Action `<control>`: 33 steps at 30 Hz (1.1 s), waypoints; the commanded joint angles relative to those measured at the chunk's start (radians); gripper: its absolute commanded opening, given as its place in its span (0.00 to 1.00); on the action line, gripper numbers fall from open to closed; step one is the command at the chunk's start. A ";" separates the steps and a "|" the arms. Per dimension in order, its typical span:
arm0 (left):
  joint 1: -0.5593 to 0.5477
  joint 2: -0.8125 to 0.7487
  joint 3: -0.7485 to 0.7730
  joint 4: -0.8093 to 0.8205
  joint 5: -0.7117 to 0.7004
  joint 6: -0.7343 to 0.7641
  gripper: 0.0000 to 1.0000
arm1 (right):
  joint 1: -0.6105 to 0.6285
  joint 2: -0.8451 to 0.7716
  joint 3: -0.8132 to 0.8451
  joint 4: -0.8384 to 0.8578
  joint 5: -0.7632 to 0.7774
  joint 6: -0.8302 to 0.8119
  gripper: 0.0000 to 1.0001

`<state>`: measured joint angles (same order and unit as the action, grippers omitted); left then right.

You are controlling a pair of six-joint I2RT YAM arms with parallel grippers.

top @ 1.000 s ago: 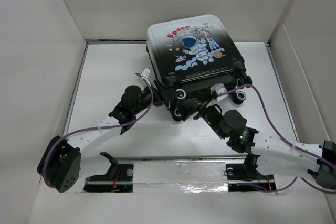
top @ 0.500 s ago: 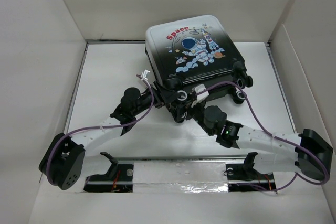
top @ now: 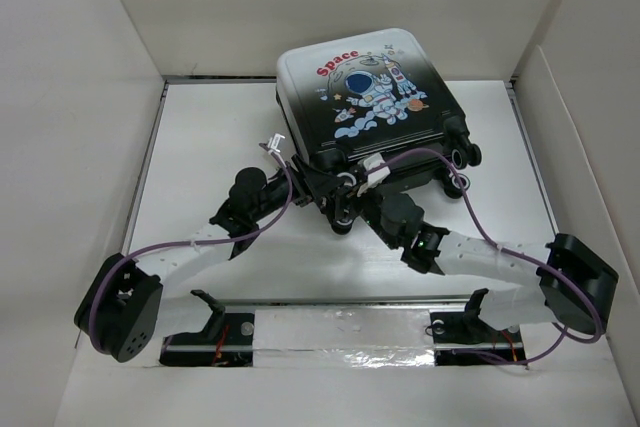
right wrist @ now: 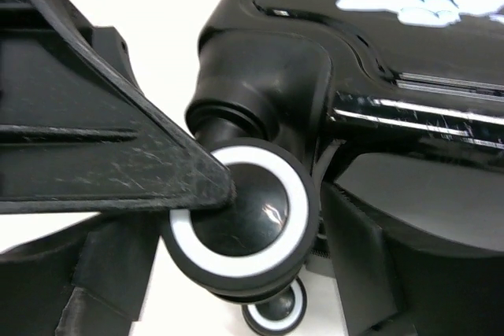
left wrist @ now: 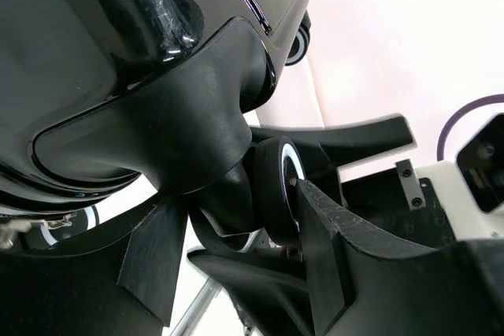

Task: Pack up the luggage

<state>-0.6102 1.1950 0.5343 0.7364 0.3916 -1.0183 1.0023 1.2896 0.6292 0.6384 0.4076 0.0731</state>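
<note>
- Glossy black-to-white hard-shell luggage [top: 365, 87] with astronaut print lay closed just beyond the fingers [left wrist: 331, 257], wheel end nearest.
- Left gripper [left wrist: 236, 222] was clenched on a black, white-rimmed caster wheel [left wrist: 277, 186].
- Right gripper [right wrist: 283, 210] straddled the same wheel [right wrist: 244, 218]; one finger touched it, clamp not discernible.
- Judged: shell stiff, slick, light; casters swivel, so grip the housings.
- Top view alone showed the whole lid; wrist views showed the contacts.

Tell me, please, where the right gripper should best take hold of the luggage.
The caster wheel at the near edge of the luggage, approached from the robot's side. It sticks out on a short stem and fits between the jaws; the shell looks too wide.
</note>
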 commanded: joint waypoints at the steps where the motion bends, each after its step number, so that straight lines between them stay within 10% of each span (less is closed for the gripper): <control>1: -0.020 -0.054 0.016 0.123 0.115 0.026 0.00 | -0.018 0.010 0.064 0.165 -0.032 -0.033 0.68; 4: -0.011 -0.064 0.018 0.080 0.098 0.043 0.02 | -0.018 0.007 0.041 0.211 -0.036 -0.027 0.25; 10: -0.002 -0.153 0.029 -0.142 -0.052 0.173 0.59 | -0.027 -0.001 0.030 0.198 -0.024 0.000 0.09; 14: -0.002 -0.248 0.032 -0.328 -0.201 0.259 0.71 | -0.027 -0.001 0.018 0.199 -0.030 0.011 0.07; 18: -0.002 -0.360 0.021 -0.451 -0.422 0.303 0.63 | -0.036 -0.003 0.021 0.198 -0.041 0.016 0.07; 22: -0.002 -0.440 -0.069 -0.476 -0.462 0.317 0.15 | -0.047 -0.007 0.027 0.191 -0.064 0.017 0.07; 25: -0.072 -0.416 -0.152 -0.408 -0.491 0.331 0.00 | -0.056 -0.007 0.029 0.193 -0.084 0.021 0.07; 33: -0.305 -0.181 -0.123 -0.238 -0.735 0.385 0.12 | -0.074 -0.009 0.046 0.173 -0.127 0.040 0.06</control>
<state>-0.8658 0.9543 0.3561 0.3794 -0.2173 -0.6819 0.9489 1.3033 0.6273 0.6685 0.2886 0.1020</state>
